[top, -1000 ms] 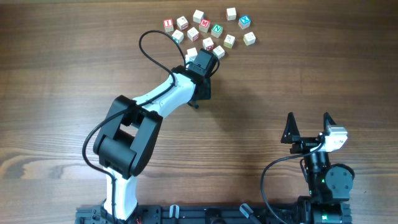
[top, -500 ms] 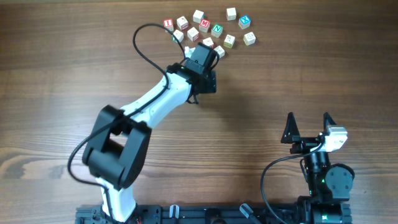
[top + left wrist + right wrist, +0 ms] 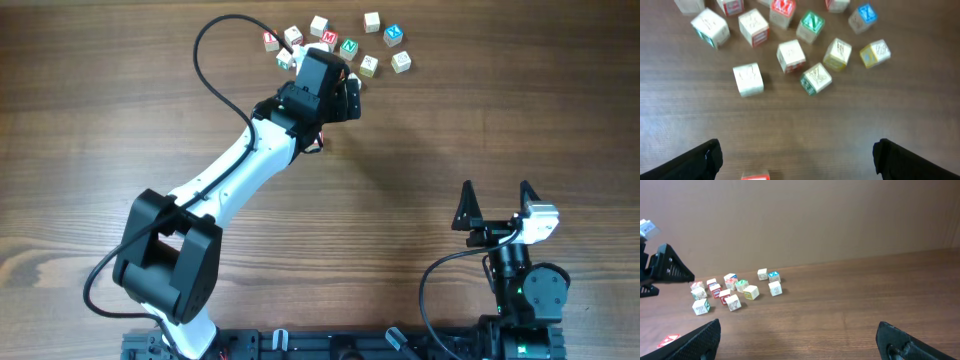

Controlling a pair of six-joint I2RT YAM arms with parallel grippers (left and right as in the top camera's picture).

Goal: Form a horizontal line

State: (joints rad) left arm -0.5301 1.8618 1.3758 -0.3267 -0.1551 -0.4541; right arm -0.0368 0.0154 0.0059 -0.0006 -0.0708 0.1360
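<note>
Left hand (image 3: 797,159) advanced toward scattered cubes (image 3: 791,55) | fingers apart | right hand (image 3: 495,205) apart

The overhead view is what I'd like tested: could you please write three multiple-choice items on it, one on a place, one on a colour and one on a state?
1. The letter cubes lie: A bottom right; B top centre; C far left.
2. The long link of the left arm is: A white; B red; C green.
3. The right gripper is: A shut on a cube; B out of view; C open and empty.
Key: 1 B, the cluster sits at the top, near the middle; 2 A, the link shows white; 3 C, its jaws stand apart with nothing between.
</note>
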